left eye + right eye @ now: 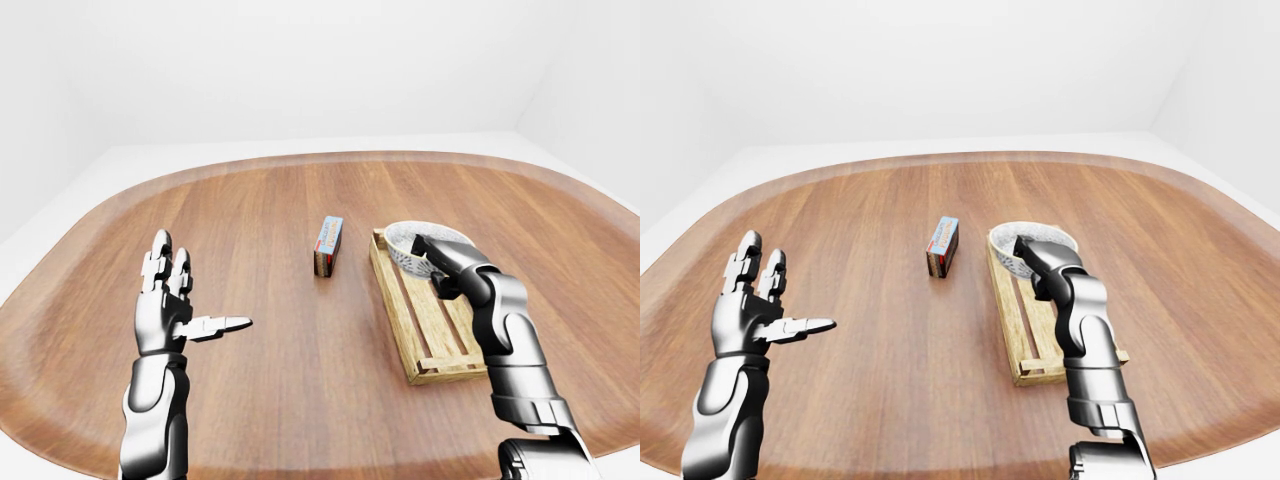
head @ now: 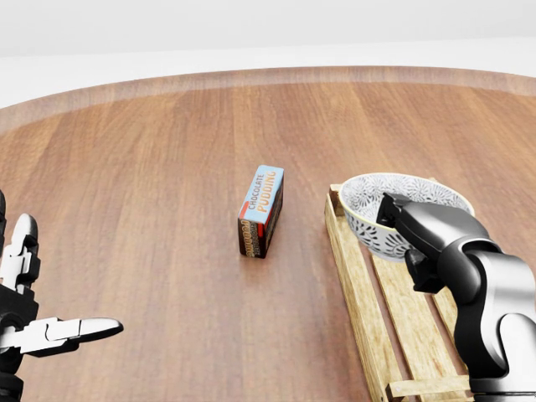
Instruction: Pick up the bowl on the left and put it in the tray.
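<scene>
We see the bowl point(image 2: 406, 209) at the top end of the tray point(image 2: 368, 310), on the right of the head view. It is a round, fairly deep bowl, white with a fine dark blue-grey pattern on its outer wall and a paler pattern inside. Its lower part lies within the tray's top end, but we cannot tell whether it rests on the slats or is lifted slightly off them.

Our right hand point(image 2: 410, 243) meets the bowl at its near rim: the dark fingers point(image 2: 392, 209) go over the rim at its bottom-right edge, and the hand seems clenched on that rim, though the bowl and the wrist hide the fingertips. The black forearm runs down to the bottom right corner of the view.

The tray is a shallow crate of pale wood slats with raised side rails, lying lengthwise up and down the view on the brown wooden table point(image 2: 151, 193).

Left of the tray, apart from it, a small box point(image 2: 261, 209) stands on its long edge; its blue top face reads "Chocolate Pudding".

Our left hand point(image 1: 175, 300) hovers over the table on the left of the left-eye view, well apart from everything, released, two fingers pointing up and the thumb stretched toward the right, grasping nothing.
</scene>
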Controlling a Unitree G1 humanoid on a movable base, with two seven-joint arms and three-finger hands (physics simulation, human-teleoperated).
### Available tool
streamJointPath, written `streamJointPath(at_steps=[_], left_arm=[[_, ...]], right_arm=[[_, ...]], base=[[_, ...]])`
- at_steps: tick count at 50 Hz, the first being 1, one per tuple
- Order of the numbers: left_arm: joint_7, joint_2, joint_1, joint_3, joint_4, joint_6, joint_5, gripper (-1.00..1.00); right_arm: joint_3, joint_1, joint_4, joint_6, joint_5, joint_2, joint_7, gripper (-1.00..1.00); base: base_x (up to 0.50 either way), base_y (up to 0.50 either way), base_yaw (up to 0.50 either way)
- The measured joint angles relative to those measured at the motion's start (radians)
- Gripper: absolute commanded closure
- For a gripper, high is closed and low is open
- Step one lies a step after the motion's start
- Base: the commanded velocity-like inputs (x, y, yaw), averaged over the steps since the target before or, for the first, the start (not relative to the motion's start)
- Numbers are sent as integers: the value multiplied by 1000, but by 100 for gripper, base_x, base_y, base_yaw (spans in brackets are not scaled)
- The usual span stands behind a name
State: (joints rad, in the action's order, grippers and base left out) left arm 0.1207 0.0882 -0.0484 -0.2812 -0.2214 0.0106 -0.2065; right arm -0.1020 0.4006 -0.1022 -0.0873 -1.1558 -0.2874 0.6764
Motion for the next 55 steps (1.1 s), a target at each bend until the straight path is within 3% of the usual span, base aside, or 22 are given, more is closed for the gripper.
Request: streamJointPath(at_steps=[10,21,41,55], left_arm=[[1,0,1,0,10,8,1,-100],[4,1,0,0,17,15,1,-100],[6,0,-5,-1,4,6,3,-100],[10,-2,-14,-7,-12,0,0,-100]], right_arm=[[-6,25,-100,0,39,-33,-71,100],[7,65,-270,0,63,-54,-231,100],[53,159,-573,0,47,-77,-515,100],[95,200,-750,0,53,-57,-646,100]], base=[[0,0,0],[0,0,0],[0,0,0],[0,0,0]])
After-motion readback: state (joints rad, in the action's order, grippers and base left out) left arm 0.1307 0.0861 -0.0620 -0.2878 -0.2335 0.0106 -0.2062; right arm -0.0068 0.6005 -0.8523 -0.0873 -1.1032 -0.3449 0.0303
